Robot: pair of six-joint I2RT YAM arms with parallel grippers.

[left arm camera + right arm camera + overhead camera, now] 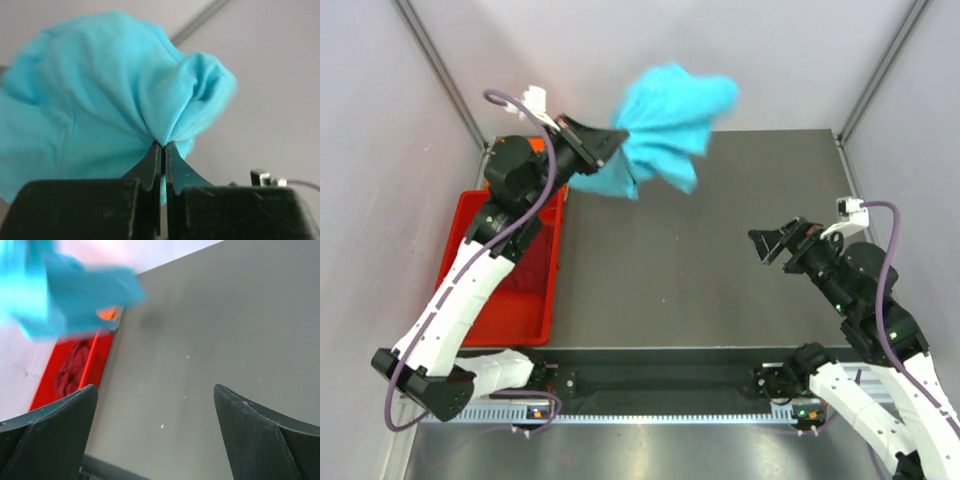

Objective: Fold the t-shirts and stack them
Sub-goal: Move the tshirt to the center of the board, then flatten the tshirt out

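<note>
A turquoise-blue t-shirt [665,125] hangs bunched in the air above the table's far left. My left gripper [616,137] is shut on a pinch of its cloth; in the left wrist view the turquoise-blue t-shirt [100,105] billows above my left gripper [163,145]. A dark maroon t-shirt [72,368] lies crumpled in the red tray [102,357], with a patch of orange t-shirt [106,314] showing beyond it. My right gripper [767,243] hovers over the table's right side, wide open and holding nothing; in its wrist view my right gripper [155,392] frames bare table.
The red tray [535,300] sits at the table's left edge, under my left arm. The dark grey table [700,260] spreads between the arms. Pale walls with metal frame posts [440,70] close in the back and sides.
</note>
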